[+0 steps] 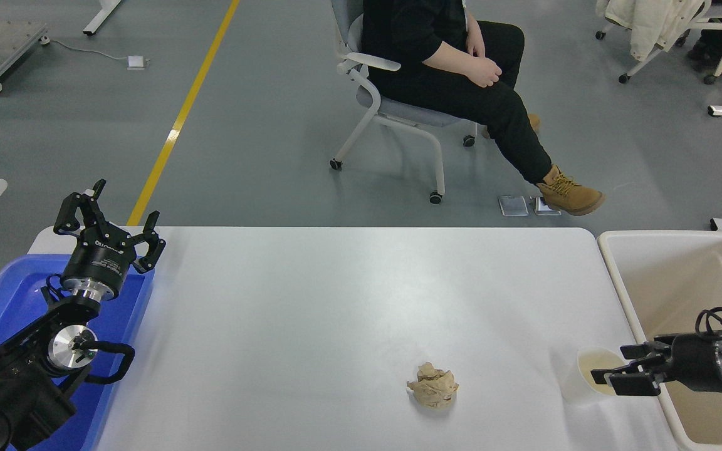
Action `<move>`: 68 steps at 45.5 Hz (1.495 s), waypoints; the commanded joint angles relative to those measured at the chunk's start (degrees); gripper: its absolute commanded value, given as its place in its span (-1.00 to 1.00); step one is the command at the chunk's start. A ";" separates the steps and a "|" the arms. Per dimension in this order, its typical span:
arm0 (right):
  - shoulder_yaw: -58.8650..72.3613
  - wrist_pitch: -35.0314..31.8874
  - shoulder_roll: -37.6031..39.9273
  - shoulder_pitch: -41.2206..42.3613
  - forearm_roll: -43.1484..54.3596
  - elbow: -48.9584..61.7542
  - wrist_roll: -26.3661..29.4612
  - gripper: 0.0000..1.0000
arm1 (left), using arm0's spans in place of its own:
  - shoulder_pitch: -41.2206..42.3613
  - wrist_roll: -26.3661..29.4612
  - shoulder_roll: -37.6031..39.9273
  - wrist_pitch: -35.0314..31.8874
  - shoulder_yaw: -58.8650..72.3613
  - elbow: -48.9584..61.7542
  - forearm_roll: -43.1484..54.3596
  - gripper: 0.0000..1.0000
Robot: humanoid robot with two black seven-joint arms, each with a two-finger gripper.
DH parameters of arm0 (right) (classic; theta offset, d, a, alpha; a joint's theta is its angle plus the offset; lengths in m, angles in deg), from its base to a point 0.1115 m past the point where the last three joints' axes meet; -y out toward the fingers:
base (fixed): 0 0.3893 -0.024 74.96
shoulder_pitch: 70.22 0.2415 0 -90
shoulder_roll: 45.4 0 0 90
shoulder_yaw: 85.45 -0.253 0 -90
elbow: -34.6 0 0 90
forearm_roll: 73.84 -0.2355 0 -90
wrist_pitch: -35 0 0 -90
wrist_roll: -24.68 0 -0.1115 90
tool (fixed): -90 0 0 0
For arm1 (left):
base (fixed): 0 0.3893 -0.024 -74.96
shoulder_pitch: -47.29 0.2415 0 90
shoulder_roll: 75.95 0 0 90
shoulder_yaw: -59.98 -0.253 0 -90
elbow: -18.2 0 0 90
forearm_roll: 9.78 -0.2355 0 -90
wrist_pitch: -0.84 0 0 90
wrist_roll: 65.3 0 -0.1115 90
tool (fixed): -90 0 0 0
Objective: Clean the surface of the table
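The white table surface (336, 300) fills the middle of the view. A crumpled tan paper ball (433, 386) lies on it near the front. A white paper cup (583, 374) stands upright near the table's right edge. My right gripper (613, 375) comes in from the right, low over the cup's mouth, with its fingers open on either side of the cup's right rim. My left gripper (109, 221) is parked open at the lower left, above the blue tray.
A blue plastic tray (4, 294) sits at the table's left end under my left arm. A beige rimmed bin (674, 275) stands beside the table's right end. A person sits on a wheeled chair (398, 113) beyond the far side.
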State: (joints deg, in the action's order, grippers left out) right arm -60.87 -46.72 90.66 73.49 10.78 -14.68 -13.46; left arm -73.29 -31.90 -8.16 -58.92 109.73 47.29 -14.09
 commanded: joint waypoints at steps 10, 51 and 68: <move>0.83 3.76 -1.41 -1.59 -2.45 4.10 -0.44 0.05 | 0.00 0.00 -0.02 0.00 0.00 0.00 0.00 1.00; -1.45 3.76 -0.80 -0.27 -4.64 4.72 -3.34 -1.00 | 0.00 0.00 0.07 0.00 0.00 0.00 0.00 1.00; -3.04 2.80 7.81 8.51 -10.61 -2.39 -7.30 -1.00 | 0.00 0.00 -0.02 0.00 0.00 0.00 0.00 1.00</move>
State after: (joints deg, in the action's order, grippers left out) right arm -63.23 -43.39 93.32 76.37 3.56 -11.90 -19.07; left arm -73.29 -31.90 -8.16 -58.92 109.73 47.29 -14.09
